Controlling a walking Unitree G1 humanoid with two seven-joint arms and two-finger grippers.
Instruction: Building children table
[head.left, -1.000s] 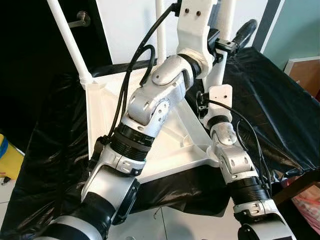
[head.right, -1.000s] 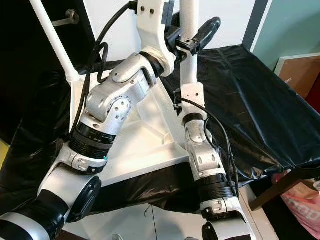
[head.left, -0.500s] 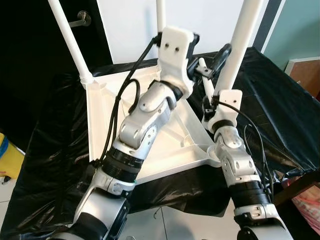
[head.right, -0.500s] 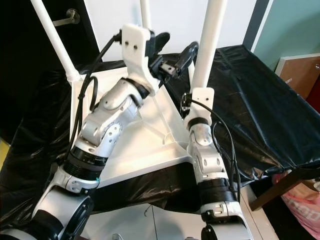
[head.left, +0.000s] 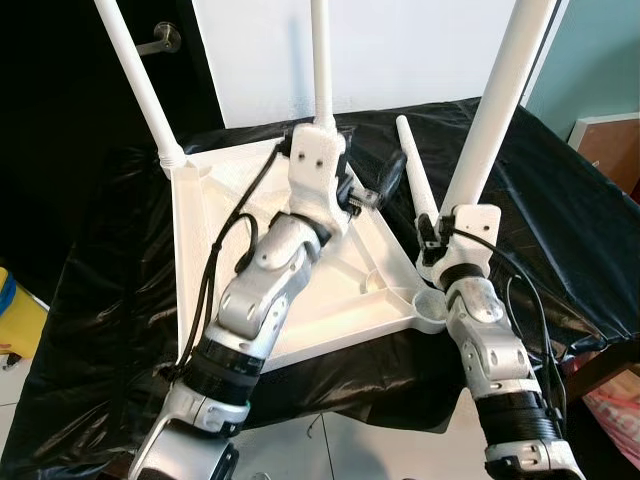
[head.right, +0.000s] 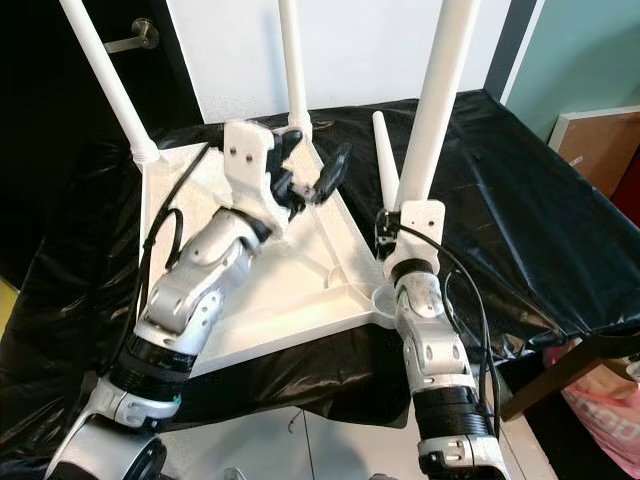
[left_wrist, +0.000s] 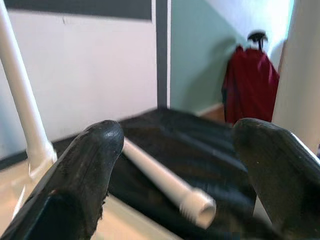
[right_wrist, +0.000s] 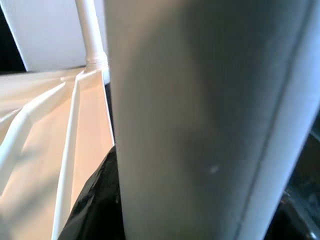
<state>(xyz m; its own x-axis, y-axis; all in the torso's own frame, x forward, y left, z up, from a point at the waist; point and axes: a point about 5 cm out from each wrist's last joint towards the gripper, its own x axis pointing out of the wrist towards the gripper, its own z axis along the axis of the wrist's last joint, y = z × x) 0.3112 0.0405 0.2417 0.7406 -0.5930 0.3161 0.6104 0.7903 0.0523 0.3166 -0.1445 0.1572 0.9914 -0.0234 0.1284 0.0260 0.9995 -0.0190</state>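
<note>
Left eye view: black-covered surface (head.left: 560, 190) w/ upturned tabletop (head.left: 215, 215); left end effector (head.left: 375, 185) spread.

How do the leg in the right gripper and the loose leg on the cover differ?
The held leg stands nearly upright; the loose leg lies on the black cover. The held leg is gripped by the right gripper above the tabletop's empty corner socket; the loose leg is untouched, beside the open left gripper. Both are white, tapered and unmounted.
</note>
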